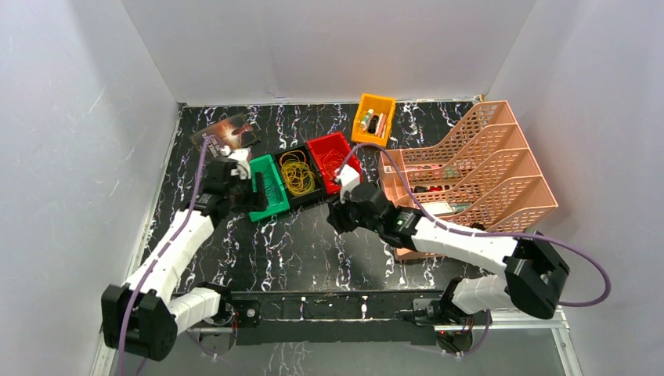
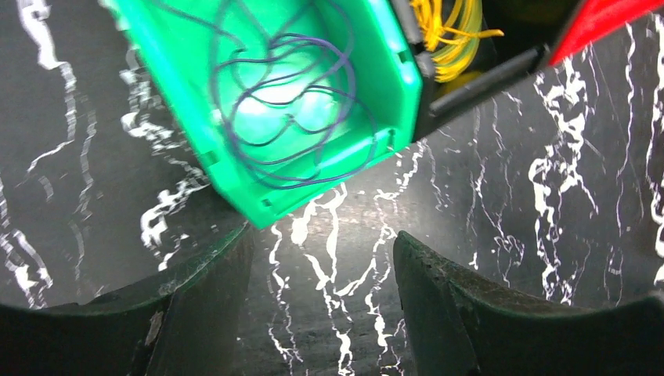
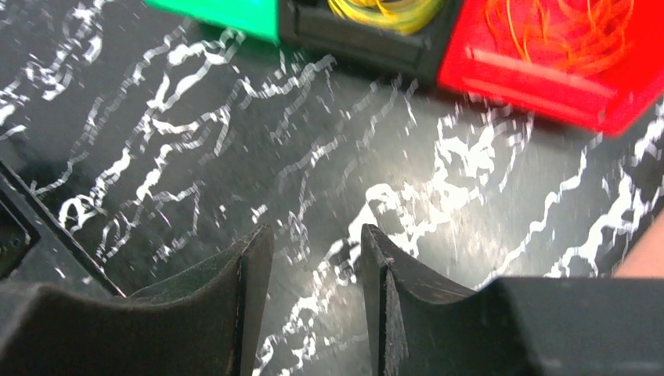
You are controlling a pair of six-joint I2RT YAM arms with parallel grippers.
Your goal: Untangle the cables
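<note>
The cables lie sorted in bins. Thin purple wires (image 2: 290, 86) loop inside a green bin (image 1: 268, 190). Yellow wires (image 1: 297, 174) fill a black bin, and also show in the left wrist view (image 2: 446, 31). Orange wires (image 3: 564, 31) lie in a red bin (image 1: 335, 155). My left gripper (image 2: 321, 243) is open and empty over the black marbled table, just in front of the green bin's near corner (image 2: 258, 207). My right gripper (image 3: 313, 239) is open and empty, low over the table in front of the black and red bins. In the top view the left gripper (image 1: 239, 192) is left of the green bin and the right gripper (image 1: 338, 210) is below the red bin.
An orange bin (image 1: 373, 117) with small items stands at the back. A pink tiered file rack (image 1: 478, 168) fills the right side, close behind my right arm. A dark card (image 1: 225, 130) lies at the back left. White walls enclose the table.
</note>
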